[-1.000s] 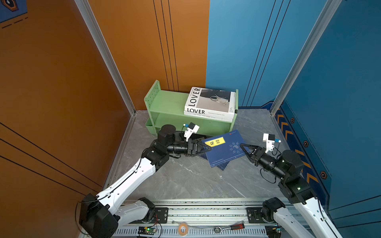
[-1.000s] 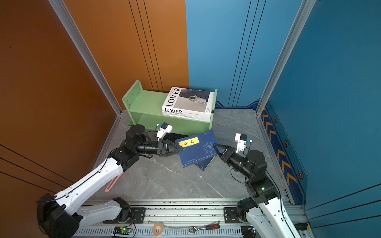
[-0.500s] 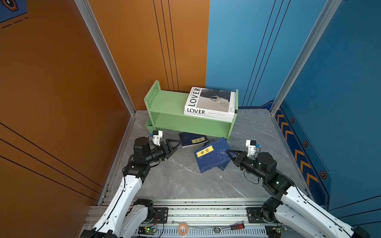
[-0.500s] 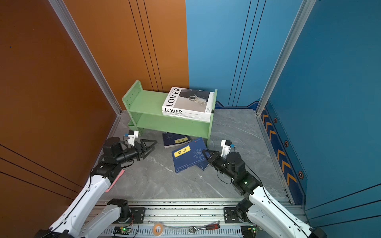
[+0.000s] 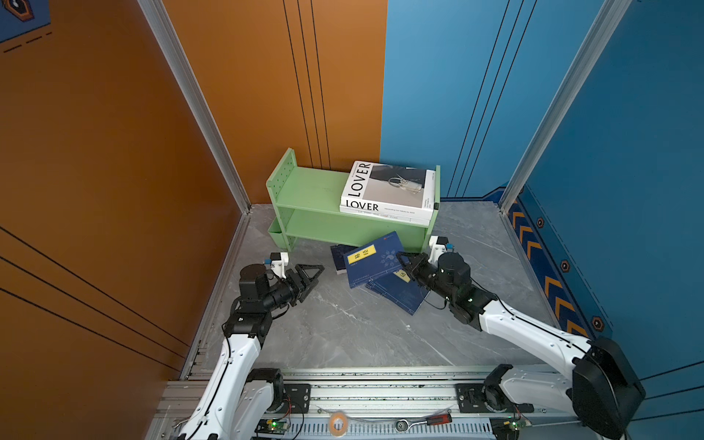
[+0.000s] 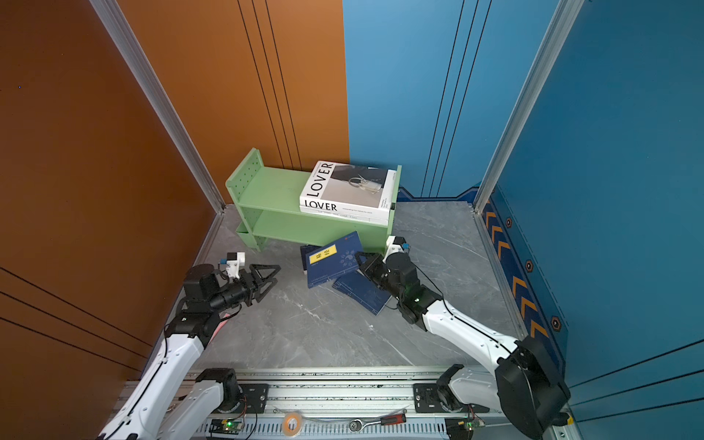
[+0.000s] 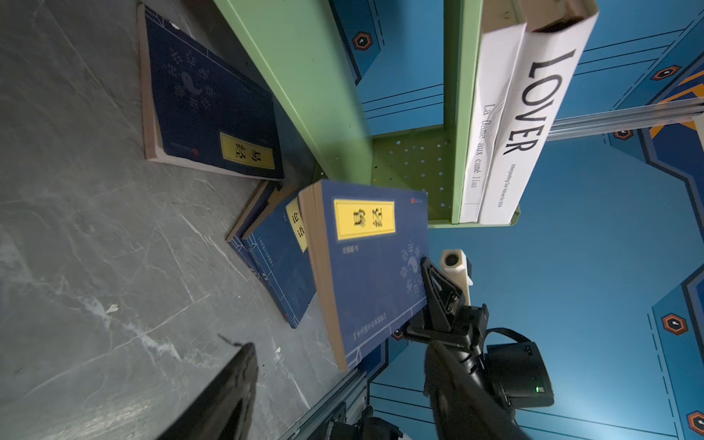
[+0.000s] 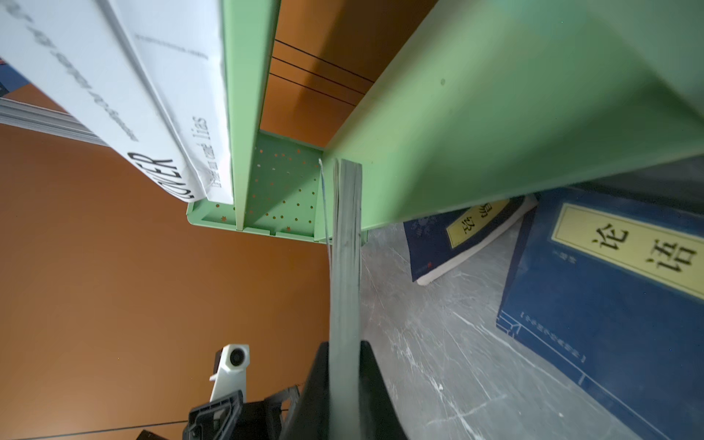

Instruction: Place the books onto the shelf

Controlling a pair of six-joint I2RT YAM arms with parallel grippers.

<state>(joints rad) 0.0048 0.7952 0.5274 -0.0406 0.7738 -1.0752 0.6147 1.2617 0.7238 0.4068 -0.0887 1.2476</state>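
Note:
The light green shelf [image 5: 304,190] [image 6: 266,190] stands at the back. Two white books lie stacked on its top right, the "LOVER" book [image 5: 384,186] [image 7: 533,106] uppermost. My right gripper [image 5: 404,263] [image 8: 344,362] is shut on a navy book [image 5: 371,261] [image 7: 365,266] with a yellow label, tilted up in front of the lower tier. In the right wrist view that book shows edge-on [image 8: 344,266]. Three more navy books lie on the floor: one [image 5: 337,259] [image 7: 205,99] partly under the shelf, two [image 5: 400,295] [image 8: 609,274] beneath the held book. My left gripper [image 5: 318,275] [image 6: 277,275] hangs open and empty, to the left of the books.
An orange wall bounds the left and a blue wall the right. A small green bin [image 5: 275,232] hangs on the shelf's left end. On the front rail lie a tape roll [image 5: 337,423] and a ratchet wrench [image 5: 419,423].
My left gripper opened a little wider and drew back to the left from the navy book. The right gripper kept the book, dipped low and then carried it toward the shelf.

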